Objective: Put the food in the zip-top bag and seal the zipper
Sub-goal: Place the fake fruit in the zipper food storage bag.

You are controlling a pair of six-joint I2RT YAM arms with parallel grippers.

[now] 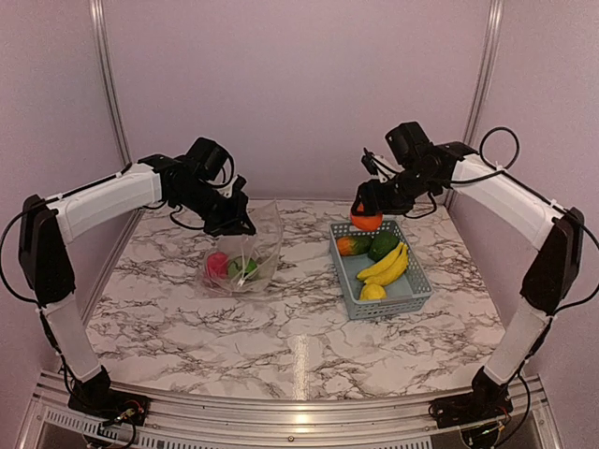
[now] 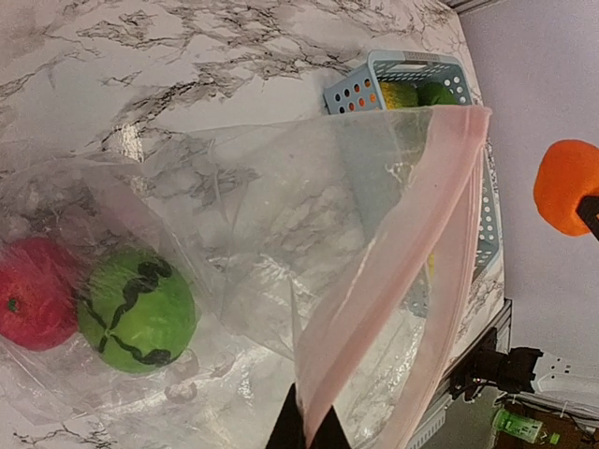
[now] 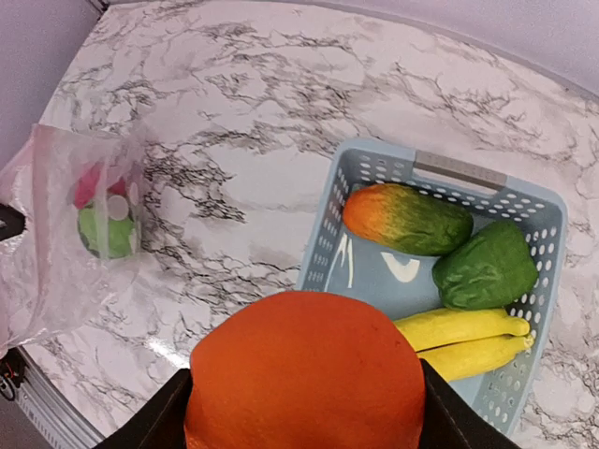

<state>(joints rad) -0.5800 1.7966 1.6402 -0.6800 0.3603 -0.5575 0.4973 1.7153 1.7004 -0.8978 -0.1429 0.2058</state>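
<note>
Orange (image 1: 366,223) sits clamped in your right gripper (image 1: 365,215) above the far corner of the basket (image 1: 395,308), well apart from the bag (image 1: 267,238). Left wrist — your left gripper (image 2: 307,432), seemingly closed tight, pinches the zipper (image 2: 384,271); melon (image 2: 136,309), apple (image 2: 36,293) inside. Right wrist — pepper (image 3: 487,267), bananas (image 3: 463,339) lie beneath.

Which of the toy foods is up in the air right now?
The orange: the right claw grips it aloft, while every other piece lies in the basket or the bag.
</note>
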